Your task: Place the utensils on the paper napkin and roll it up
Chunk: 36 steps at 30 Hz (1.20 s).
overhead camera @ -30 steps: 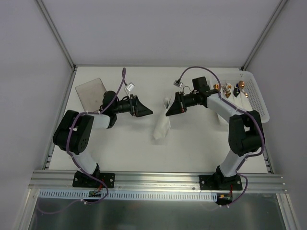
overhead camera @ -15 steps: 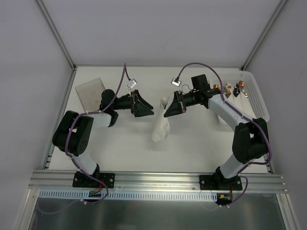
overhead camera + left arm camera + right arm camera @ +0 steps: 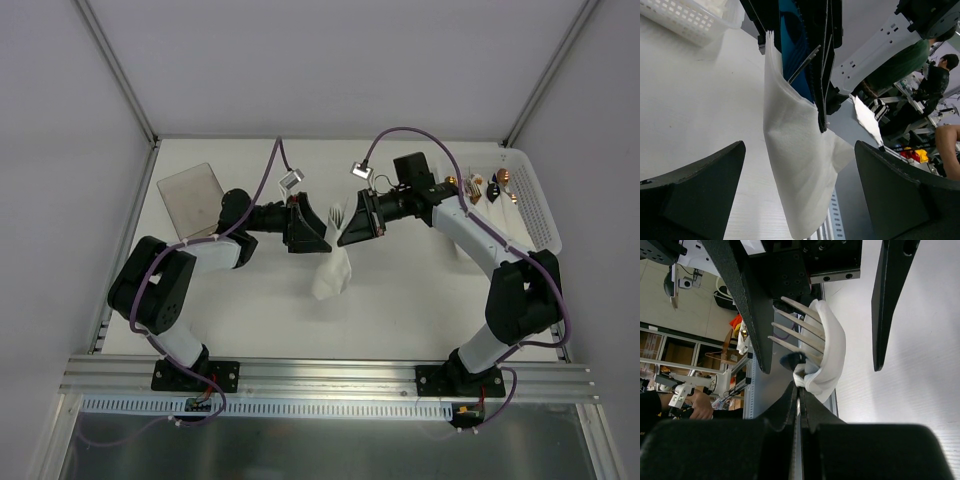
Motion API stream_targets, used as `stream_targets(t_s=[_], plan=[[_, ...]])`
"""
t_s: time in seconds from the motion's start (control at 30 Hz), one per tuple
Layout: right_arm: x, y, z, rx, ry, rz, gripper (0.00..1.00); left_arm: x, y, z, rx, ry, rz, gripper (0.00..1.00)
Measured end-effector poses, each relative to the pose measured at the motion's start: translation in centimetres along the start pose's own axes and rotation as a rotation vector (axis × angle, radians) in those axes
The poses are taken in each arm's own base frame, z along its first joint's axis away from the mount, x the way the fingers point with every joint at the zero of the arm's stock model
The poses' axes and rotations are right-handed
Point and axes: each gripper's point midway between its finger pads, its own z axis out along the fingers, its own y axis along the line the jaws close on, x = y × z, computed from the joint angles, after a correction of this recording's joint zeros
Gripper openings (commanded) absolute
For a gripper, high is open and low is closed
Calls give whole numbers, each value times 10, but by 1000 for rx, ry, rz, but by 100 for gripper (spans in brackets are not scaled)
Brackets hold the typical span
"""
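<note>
Right end effector (image 3: 799,390) clamps tight on the napkin (image 3: 795,190), which wraps a fork (image 3: 797,322); left end effector (image 3: 800,146) gapes wide, empty, straddling the napkin.

I can read no lettering, label, brand mark, number or sign in any of the three views; whatever print there may be is too small or too blurred to make out.
</note>
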Motion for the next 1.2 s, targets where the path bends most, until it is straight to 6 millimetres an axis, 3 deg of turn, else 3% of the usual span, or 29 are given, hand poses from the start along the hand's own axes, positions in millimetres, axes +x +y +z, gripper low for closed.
stream_targets(t_s=[0.13, 0.4, 0.63, 0.83, 0.97, 1.2], plan=[[1, 2, 2, -8, 5, -1, 0, 2, -3, 2, 8, 8, -31, 84], [2, 4, 2, -16, 9, 4, 0, 2, -5, 2, 10, 11, -69, 50], [-1, 8, 2, -25, 8, -4, 0, 1, -7, 2, 11, 8, -69, 34], [-2, 11, 2, -41, 9, -6, 0, -2, -13, 2, 17, 5, -52, 34], [-1, 12, 1, -48, 10, -6, 0, -1, -15, 4, 21, 8, -52, 41], [-1, 14, 1, -56, 12, -2, 0, -1, -18, 7, 30, 12, -54, 43]])
